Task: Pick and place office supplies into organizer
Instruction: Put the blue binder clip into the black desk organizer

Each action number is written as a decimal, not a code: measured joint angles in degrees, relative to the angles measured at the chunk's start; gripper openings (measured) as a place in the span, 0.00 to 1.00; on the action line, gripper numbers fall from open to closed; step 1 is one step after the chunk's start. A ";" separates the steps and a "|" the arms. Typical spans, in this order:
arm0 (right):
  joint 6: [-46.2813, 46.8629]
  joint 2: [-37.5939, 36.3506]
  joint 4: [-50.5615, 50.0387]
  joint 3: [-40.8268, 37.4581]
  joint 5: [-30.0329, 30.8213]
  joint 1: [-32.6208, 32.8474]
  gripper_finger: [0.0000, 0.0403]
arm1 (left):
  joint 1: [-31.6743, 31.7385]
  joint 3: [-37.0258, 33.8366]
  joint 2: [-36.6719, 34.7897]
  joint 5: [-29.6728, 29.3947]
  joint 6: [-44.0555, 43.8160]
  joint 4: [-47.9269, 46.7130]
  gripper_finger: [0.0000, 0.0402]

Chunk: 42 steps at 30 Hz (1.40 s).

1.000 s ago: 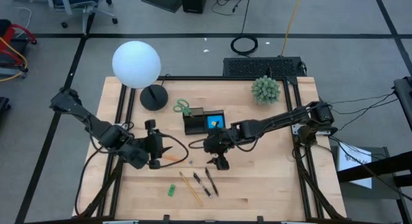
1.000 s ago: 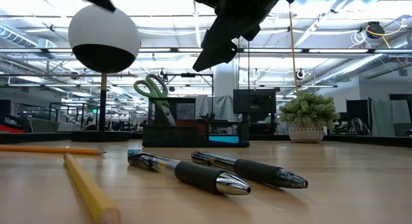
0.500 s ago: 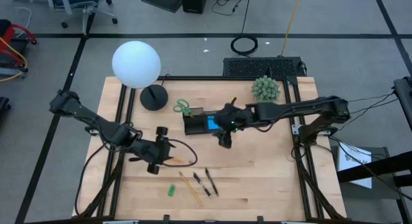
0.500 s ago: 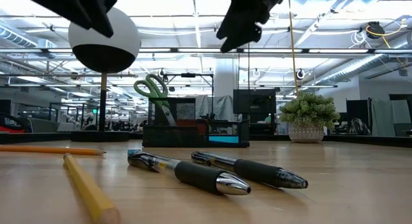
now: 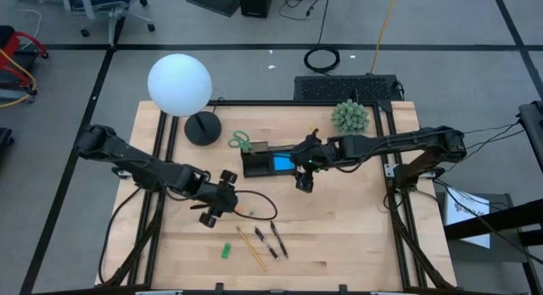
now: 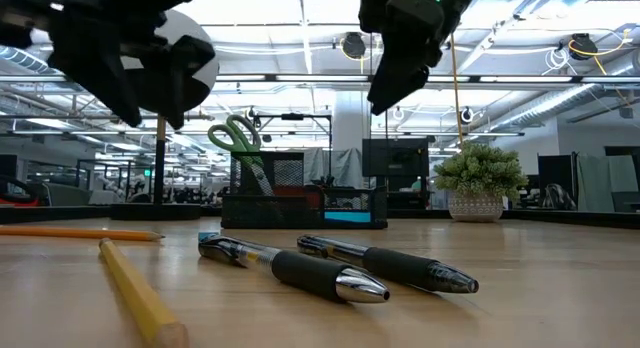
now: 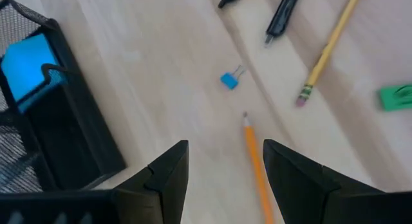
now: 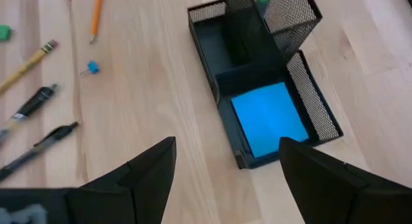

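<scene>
Overhead, the black wire-mesh organizer (image 8: 302, 102) sat on the pale wood-grain table (image 5: 356, 227), a flat blue sticky pad (image 8: 269, 118) in its low compartment and green-handled scissors (image 5: 241, 142) upright in its tall cup. The right gripper (image 5: 305, 181) hovered just beside the organizer, fingers apart and empty. The left gripper (image 5: 215, 205) hung half open over the slim orange pencil (image 7: 255, 161). Two glossy dark pens (image 6: 340, 267), a yellow pencil (image 6: 135, 294), a small blue clip (image 7: 229, 80) and a green eraser-like piece (image 5: 226, 250) lay loose nearby.
</scene>
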 joint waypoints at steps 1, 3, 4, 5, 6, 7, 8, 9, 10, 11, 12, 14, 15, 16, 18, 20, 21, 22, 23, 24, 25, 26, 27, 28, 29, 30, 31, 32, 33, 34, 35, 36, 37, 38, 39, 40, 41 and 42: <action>0.07 -0.02 0.25 0.00 -0.01 -0.11 0.65 | 0.24 0.00 0.16 0.00 1.24 0.29 0.49; -0.28 -0.02 0.47 0.00 -0.04 -0.33 0.65 | 0.62 0.02 0.35 0.09 3.81 1.30 0.49; -0.40 -0.02 0.65 0.00 -0.02 -0.36 0.65 | 0.76 0.02 0.39 0.16 4.96 1.82 0.49; -0.51 -0.02 0.95 0.00 -0.02 -0.41 0.65 | 0.93 0.03 0.39 0.31 5.99 2.48 0.49; -0.63 -0.02 1.18 0.00 -0.02 -0.43 0.65 | 1.12 0.05 0.39 0.77 7.26 3.10 0.49; -0.64 -0.02 1.39 0.00 -0.02 -0.43 0.65 | 1.32 0.09 0.39 1.61 8.67 3.62 0.49; -0.65 -0.02 1.67 0.00 -0.02 -0.43 0.65 | 1.35 0.09 0.39 1.84 10.09 3.80 0.49; -0.65 -0.02 1.83 0.00 -0.02 -0.43 0.65 | 1.35 0.09 0.39 1.84 11.48 3.74 0.49; -0.65 -0.02 1.84 0.00 -0.04 -0.43 0.65 | 1.30 0.09 0.39 1.84 12.88 3.55 0.49; -0.65 -0.02 1.82 0.00 -0.02 -0.43 0.65 | 1.30 0.09 0.39 1.85 14.13 3.20 0.49; -0.67 -0.02 1.82 0.00 -0.04 -0.43 0.65 | 1.26 0.09 0.39 1.86 14.93 2.77 0.49; -0.92 -0.02 1.86 0.00 -0.04 -0.43 0.65 | 1.60 0.09 0.89 1.85 15.89 2.59 0.49; -1.21 -0.02 1.99 0.00 -0.04 -0.43 0.65 | 1.78 0.10 1.45 1.84 16.48 2.59 0.49; -1.62 -0.02 2.25 0.00 -0.04 -0.43 0.65 | 1.95 0.11 2.16 1.83 17.02 2.54 0.49; -2.09 -0.02 2.86 0.00 -0.04 -0.43 0.64 | 2.25 0.11 3.96 1.82 18.29 2.51 0.49; -2.15 -0.02 3.47 0.00 -0.04 -0.43 0.64 | 2.42 0.11 6.05 1.81 19.84 2.45 0.49; -2.15 -0.02 3.59 0.00 -0.04 -0.43 0.64 | 2.42 0.15 7.30 1.76 20.67 2.16 0.49; -2.15 -0.02 3.50 0.00 -0.04 -0.43 0.64 | 2.42 0.34 8.59 1.28 21.82 1.44 0.49; -2.15 -0.02 3.39 0.00 -0.04 -0.43 0.64 | 2.42 0.68 9.86 0.34 22.85 0.49 0.49; -2.15 -0.02 3.37 0.00 -0.04 -0.43 0.64 | 2.28 1.34 11.07 -0.78 23.80 -0.71 0.49; -2.15 -0.02 3.37 0.00 -0.04 -0.43 0.64 | 2.13 2.25 12.19 -1.82 24.66 -1.80 0.49; -2.15 -0.02 3.38 0.00 -0.04 -0.43 0.64 | 2.00 3.25 13.23 -2.73 25.37 -2.82 0.49; -2.15 -0.02 3.37 0.00 -0.04 -0.43 0.64 | 1.83 4.34 14.17 -3.62 26.08 -4.08 0.49; -2.15 -0.02 3.37 0.00 -0.04 -0.43 0.64 | 1.74 5.42 15.02 -3.80 26.67 -5.08 0.49; -2.15 -0.02 3.35 0.00 -0.04 -0.43 0.64 | 1.74 6.72 15.83 -3.86 27.30 -5.61 0.49; -2.15 -0.02 3.39 0.00 -0.04 -0.43 0.64 | 1.72 8.07 16.54 -3.85 27.88 -5.65 0.49; -2.18 -0.02 3.37 0.00 -0.04 -0.43 0.64 | 1.72 9.34 17.02 -3.75 28.36 -5.75 0.49; -2.18 -0.02 3.37 0.00 -0.04 -0.43 0.64 | 1.77 10.69 17.47 -3.28 28.93 -5.92 0.49; -2.18 -0.02 3.37 0.00 -0.04 -0.43 0.64 | 1.78 12.04 17.83 -2.51 29.57 -5.93 0.49; -2.18 -0.02 3.35 0.00 -0.04 -0.43 0.64 | 1.78 13.21 18.19 -1.86 30.32 -5.88 0.49; -2.18 -0.02 3.32 0.00 -0.04 -0.43 0.64 | 1.78 14.23 18.45 -1.35 31.08 -5.84 0.49; -2.18 -0.02 3.33 0.00 -0.04 -0.43 0.64 | 1.76 15.18 18.63 -1.06 31.78 -5.86 0.49; -2.18 -0.02 3.32 0.00 -0.04 -0.43 0.64 | 1.76 16.00 18.82 -0.75 32.48 -5.83 0.49; -2.18 -0.02 3.24 0.00 -0.04 -0.43 0.64 | 1.74 16.60 18.94 -0.15 33.07 -5.58 0.49; -2.18 -0.02 3.16 0.00 -0.04 -0.43 0.64 | 1.74 16.89 18.99 0.44 33.60 -5.48 0.49; -2.18 -0.02 3.13 0.00 -0.04 -0.41 0.64 | 1.78 16.94 19.00 1.43 34.30 -5.60 0.49; -2.18 -0.02 3.11 0.00 -0.04 -0.41 0.64 | 1.78 16.93 19.01 2.66 35.24 -5.69 0.49; -2.28 -0.02 3.08 0.00 -0.04 -0.41 0.64 | 1.78 16.92 19.34 3.82 36.05 -5.34 0.49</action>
